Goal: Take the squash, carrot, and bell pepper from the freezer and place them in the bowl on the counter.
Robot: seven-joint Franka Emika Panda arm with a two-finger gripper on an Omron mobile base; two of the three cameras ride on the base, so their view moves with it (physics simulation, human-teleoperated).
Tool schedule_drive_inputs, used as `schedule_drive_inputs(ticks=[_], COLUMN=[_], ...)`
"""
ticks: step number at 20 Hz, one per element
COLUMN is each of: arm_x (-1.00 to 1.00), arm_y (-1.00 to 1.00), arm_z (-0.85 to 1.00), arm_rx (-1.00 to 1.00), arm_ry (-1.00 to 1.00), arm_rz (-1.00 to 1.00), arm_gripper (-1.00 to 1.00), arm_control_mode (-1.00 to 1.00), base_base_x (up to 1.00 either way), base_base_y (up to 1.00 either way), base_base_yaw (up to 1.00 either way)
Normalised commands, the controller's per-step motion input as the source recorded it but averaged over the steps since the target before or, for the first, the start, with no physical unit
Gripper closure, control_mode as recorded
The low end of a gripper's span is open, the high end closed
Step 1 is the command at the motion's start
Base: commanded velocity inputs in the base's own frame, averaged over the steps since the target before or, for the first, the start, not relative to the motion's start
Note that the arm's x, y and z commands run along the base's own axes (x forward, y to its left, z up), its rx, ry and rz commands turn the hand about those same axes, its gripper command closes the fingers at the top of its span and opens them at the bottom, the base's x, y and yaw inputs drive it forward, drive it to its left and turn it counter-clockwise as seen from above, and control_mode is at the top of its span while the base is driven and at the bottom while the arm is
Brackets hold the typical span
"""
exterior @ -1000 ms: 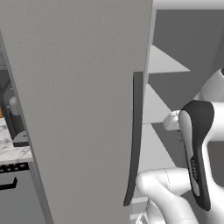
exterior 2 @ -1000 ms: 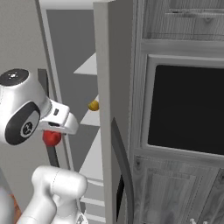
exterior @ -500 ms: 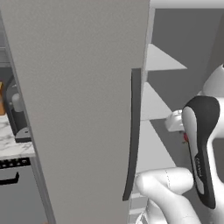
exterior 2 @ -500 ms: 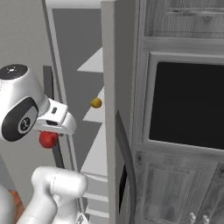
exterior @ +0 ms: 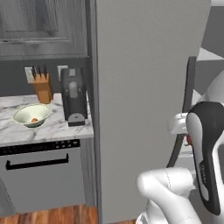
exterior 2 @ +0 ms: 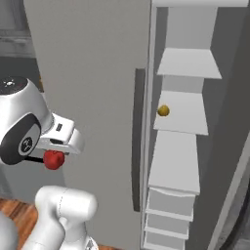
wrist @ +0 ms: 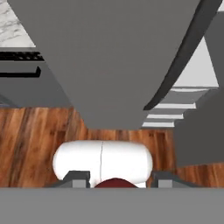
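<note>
Your end effector (exterior 2: 52, 158) is clamped on one bell pepper (exterior 2: 53, 159): in the right base view the red vegetable sits just under the white hand, and in the hand view a dark red curve shows between the two finger tips (wrist: 78, 179). The hand hangs in front of the freezer (exterior 2: 93, 97), outside it, over the wooden floor (wrist: 35, 135).

You have one closed freezer door (exterior: 144, 87), a big flat grey panel, with one long dark curved handle (exterior 2: 138, 141) down its edge. Beside the door, the open compartment shows a stack of white shelves (exterior 2: 183, 112) and drawers below them. One small yellow-green squash (exterior 2: 163, 111) rests on a middle shelf, near its left edge, well apart from the pepper.

To the left of the freezer in the left base view, the marble counter (exterior: 52, 127) carries one pale bowl (exterior: 31, 115). One small orange piece, which looks like the carrot (exterior: 33, 120), lies inside it; too small to tell more. Behind the bowl stands one wooden knife block (exterior: 43, 86), and just beside the bowl on its right one dark coffee machine (exterior: 73, 96). Grey wood-grain cabinets (exterior: 43, 26) hang above the counter.
</note>
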Motion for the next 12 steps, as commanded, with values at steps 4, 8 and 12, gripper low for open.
schedule_drive_inputs(ticks=[4, 8, 12], arm_x=[0.0, 0.0, 0.0], arm_y=[0.0, 0.0, 0.0], arm_z=[0.0, 0.0, 0.0], arm_rx=[0.0, 0.0, 0.0], arm_ry=[0.0, 0.0, 0.0], arm_rz=[0.0, 0.0, 0.0], arm_gripper=[1.0, 1.0, 1.0], arm_control_mode=[1.0, 1.0, 1.0], base_base_x=[0.0, 0.05, 0.03], base_base_y=[1.0, 1.0, 1.0], base_base_yaw=[0.0, 0.0, 0.0])
